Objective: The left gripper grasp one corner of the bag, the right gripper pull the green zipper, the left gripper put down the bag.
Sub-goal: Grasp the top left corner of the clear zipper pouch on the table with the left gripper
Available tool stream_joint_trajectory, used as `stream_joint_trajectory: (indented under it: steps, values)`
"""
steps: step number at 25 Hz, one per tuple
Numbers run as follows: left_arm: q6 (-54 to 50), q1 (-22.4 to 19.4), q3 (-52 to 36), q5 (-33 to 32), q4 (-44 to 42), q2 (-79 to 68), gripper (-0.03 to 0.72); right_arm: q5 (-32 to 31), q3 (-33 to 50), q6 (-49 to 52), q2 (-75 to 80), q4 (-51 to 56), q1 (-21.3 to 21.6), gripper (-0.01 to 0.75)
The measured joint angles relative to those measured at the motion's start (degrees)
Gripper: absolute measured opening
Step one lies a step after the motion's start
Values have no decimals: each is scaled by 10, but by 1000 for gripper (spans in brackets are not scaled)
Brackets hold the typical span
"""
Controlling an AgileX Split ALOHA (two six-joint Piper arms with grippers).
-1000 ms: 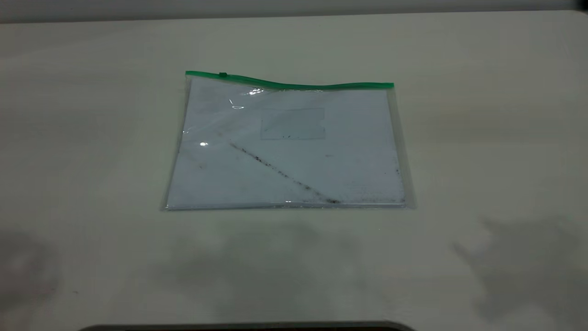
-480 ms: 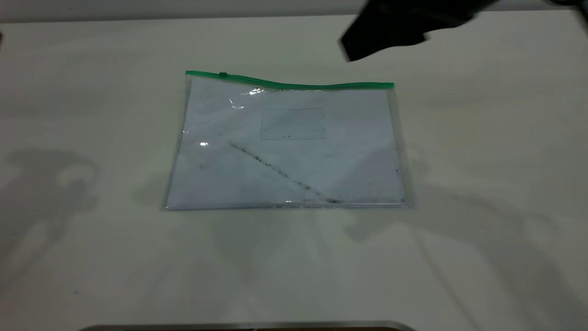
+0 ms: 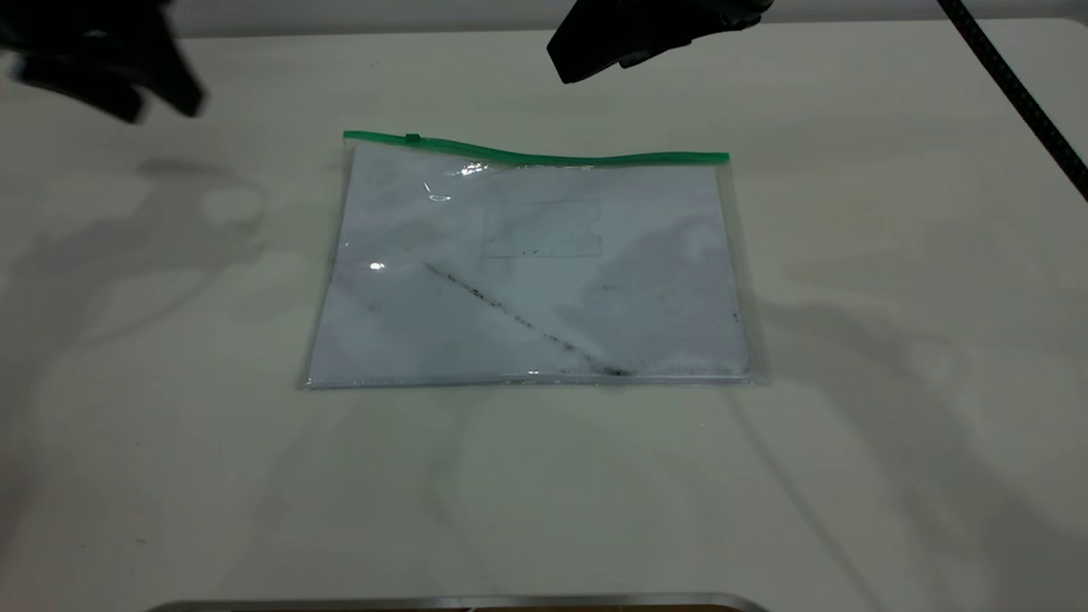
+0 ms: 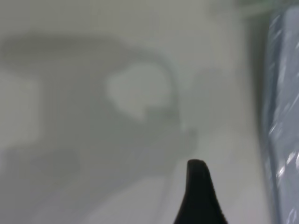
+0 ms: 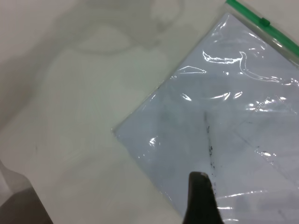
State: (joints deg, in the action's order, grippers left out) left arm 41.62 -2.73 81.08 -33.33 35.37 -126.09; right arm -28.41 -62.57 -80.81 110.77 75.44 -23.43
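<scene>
The bag (image 3: 531,268) lies flat on the worktop (image 3: 892,382). The green zipper (image 3: 535,151) runs along the bag's far edge, with the slider near that edge's left end. The left claw (image 3: 127,72) hangs beyond the bag's far left corner, clear of it. The right claw (image 3: 595,51) hangs beyond the zipper edge, not touching it. The left claw is spread; whether the right one is spread or pressed together cannot be told.

Pale table (image 3: 892,255); clear bag (image 3: 531,272) lying flat at centre.

Lab-type setup: bare white table (image 3: 892,255), robot arms overhead.
</scene>
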Motion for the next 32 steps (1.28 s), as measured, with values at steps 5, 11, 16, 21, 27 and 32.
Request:
stream_joint_trajectory:
  steps: [5,11,16,21,27,32]
  values:
    - [142,0,100,-65,147,-116,590,0,0,0,5,2,0,558]
    - [174,7,146,-65,184,-184,590,1,0,0,6,3,0,558]
    - [191,31,149,-46,211,-213,590,1,0,0,6,3,0,558]
    - [221,56,150,-27,235,-232,590,1,0,0,6,4,0,558]
    - [242,65,151,-17,249,-233,559,0,0,0,6,4,0,558]
    - [244,66,151,-10,251,-233,396,0,0,1,6,4,0,558]
